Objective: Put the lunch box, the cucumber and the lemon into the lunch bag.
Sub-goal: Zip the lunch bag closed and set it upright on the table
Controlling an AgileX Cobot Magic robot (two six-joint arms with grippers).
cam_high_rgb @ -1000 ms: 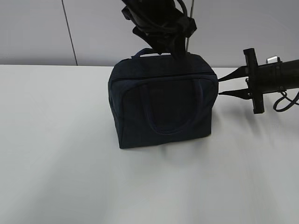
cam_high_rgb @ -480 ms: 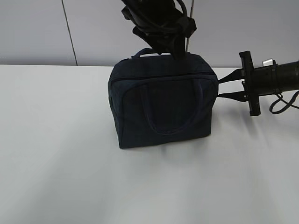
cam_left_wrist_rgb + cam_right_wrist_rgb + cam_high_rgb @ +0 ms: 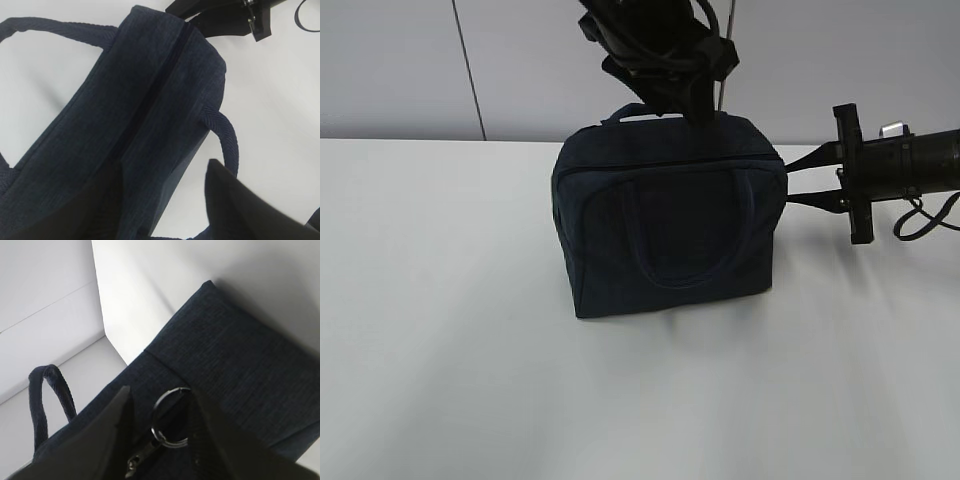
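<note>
The dark navy lunch bag (image 3: pixel 670 220) stands upright in the middle of the white table (image 3: pixel 440 350), its top zipper (image 3: pixel 160 85) shut. My left gripper (image 3: pixel 695 105) hangs over the bag's back top edge. In the left wrist view (image 3: pixel 162 167) its jaws stand wide apart, with a loop handle (image 3: pixel 227 137) and the bag's side between them. My right gripper (image 3: pixel 802 175) is open at the bag's right end. In the right wrist view (image 3: pixel 159 395) its fingers flank the metal ring pull (image 3: pixel 171 416) without closing on it. The lunch box, cucumber and lemon are out of view.
A grey wall (image 3: pixel 400 60) with a vertical seam runs behind the table. The right arm and its cable (image 3: pixel 925 215) reach in from the right edge. The left arm (image 3: pixel 650 45) comes down from the top centre behind the bag.
My right gripper has moved a little left, closer against the bag's right end. The left arm and the bag have not visibly moved.
</note>
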